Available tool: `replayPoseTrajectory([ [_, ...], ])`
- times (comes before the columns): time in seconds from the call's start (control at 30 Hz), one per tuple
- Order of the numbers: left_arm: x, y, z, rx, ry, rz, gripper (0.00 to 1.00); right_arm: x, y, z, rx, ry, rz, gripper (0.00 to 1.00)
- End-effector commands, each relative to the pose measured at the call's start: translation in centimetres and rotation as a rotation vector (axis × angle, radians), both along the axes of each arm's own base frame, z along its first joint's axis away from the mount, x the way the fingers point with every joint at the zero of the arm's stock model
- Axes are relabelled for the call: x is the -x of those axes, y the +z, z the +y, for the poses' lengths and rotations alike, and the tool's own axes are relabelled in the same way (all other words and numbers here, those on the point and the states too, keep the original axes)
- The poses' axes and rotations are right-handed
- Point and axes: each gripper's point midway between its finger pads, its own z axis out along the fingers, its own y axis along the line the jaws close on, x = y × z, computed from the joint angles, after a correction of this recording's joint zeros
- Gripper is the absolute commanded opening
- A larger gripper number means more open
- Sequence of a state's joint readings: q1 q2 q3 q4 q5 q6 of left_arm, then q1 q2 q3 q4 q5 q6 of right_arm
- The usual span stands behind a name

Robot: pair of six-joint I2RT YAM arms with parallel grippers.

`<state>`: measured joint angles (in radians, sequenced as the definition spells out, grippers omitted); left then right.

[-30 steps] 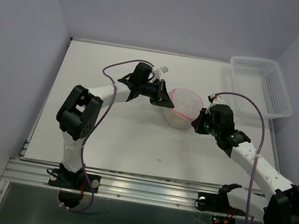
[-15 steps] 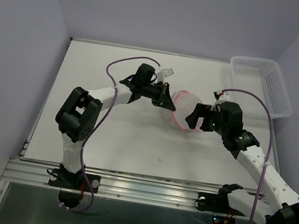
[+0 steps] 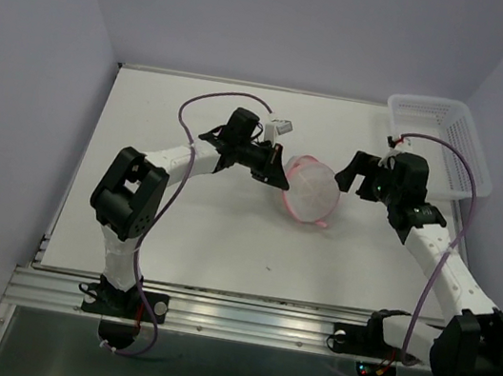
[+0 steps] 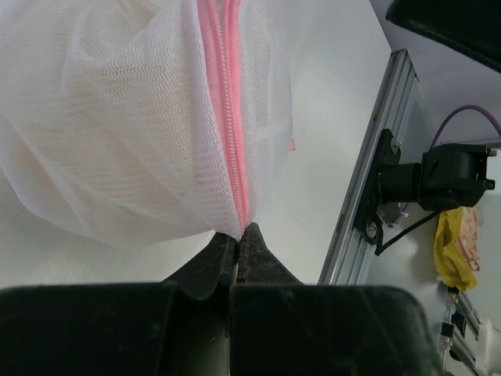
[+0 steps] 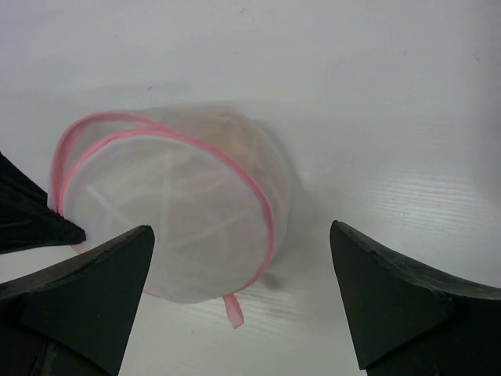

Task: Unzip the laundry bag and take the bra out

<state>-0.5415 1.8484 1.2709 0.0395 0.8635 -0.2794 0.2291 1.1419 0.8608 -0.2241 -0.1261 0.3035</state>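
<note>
Holds the laundry bag point(image 3: 309, 191) a little right of the middle of the table point(image 3: 178, 224), tilted up rather than lying flat, by means of the left gripper point(image 4: 239, 233), whose tips are pressed together on the pink zipper point(image 4: 225, 117) rim with a fold of mesh nipped between them. Likely anchors the pouch that way so that the zipper has something to pull against. Hangs the right gripper point(image 5: 241, 228) near the opposite face of the bag, spread wide and touching nothing, framing the disc between two dark fingers as if lining up for a grab. Shows a short pink pull tab point(image 5: 232, 310) dangling at the lower edge, free of both arms and probably the thing to go for next. Seems zipped shut along the stretch seen from the left wrist, with the pink teeth meshed in one unbroken line; cannot tell for the rest of the rim. Reads as soft and slack: fine white mesh, half see-through, bulging like a cushion, stiffened only by the pink tape and by pale ribs faintly visible inside. Lets a warm beige tint through near the top, taken to be the bra point(image 5: 223, 131) inside the pouch, its shape not tellable. Leaves the white lattice basket point(image 3: 468, 162), hard, rectangular and open-walled, at the far right corner, well apart from the bag.
</note>
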Motion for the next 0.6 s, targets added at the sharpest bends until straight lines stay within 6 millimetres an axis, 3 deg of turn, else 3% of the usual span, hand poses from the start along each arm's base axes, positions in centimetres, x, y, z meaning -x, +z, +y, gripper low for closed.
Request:
replayPoseTrajectory([
  [0.0,-0.3,0.9,-0.2,0.015,-0.030,-0.052,0.00,-1.9,1.4,1.0,-0.097,0.141,-0.084,1.00],
  [0.23,-0.6,0.9,-0.1,0.012,-0.021,-0.048,0.00,-1.3,0.1,4.1,-0.158,0.405,-0.109,1.00],
  [0.57,-0.5,0.9,-0.1,0.015,-0.025,-0.048,0.00,-2.8,-2.7,3.5,-0.108,0.403,-0.093,1.00],
])
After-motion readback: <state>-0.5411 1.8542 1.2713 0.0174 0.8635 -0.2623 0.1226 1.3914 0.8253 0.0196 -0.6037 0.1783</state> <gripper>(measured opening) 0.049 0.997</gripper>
